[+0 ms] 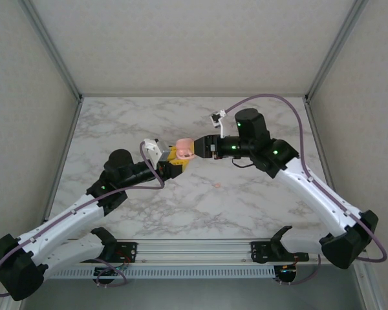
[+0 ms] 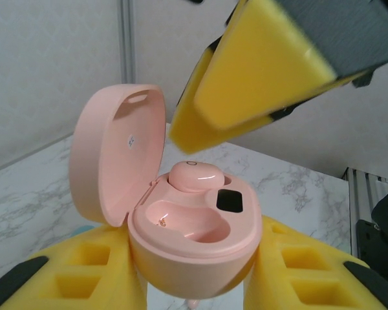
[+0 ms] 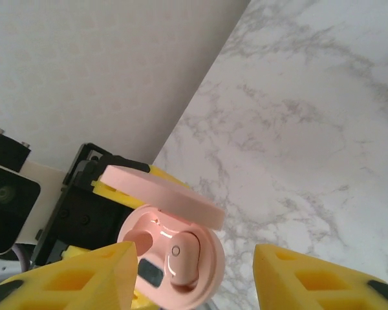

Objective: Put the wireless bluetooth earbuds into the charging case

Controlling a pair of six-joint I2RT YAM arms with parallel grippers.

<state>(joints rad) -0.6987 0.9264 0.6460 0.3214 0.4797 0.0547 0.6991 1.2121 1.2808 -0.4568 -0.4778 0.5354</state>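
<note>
Both arms [image 1: 71, 218] bend inward — left claw [image 1: 173, 163] grasping the open pink case [image 1: 184, 147], right claw [image 1: 204, 146] spread open over it.

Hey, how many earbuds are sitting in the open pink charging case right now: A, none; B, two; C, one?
C: one pink earbud is seated in the case, and the empty socket beside it shows its bare bottom.

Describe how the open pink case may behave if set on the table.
The pink case looks glossy and rounded underneath, so it would probably rock or slide. Its raised lid likely shifts weight backward, so it may tip.
</note>
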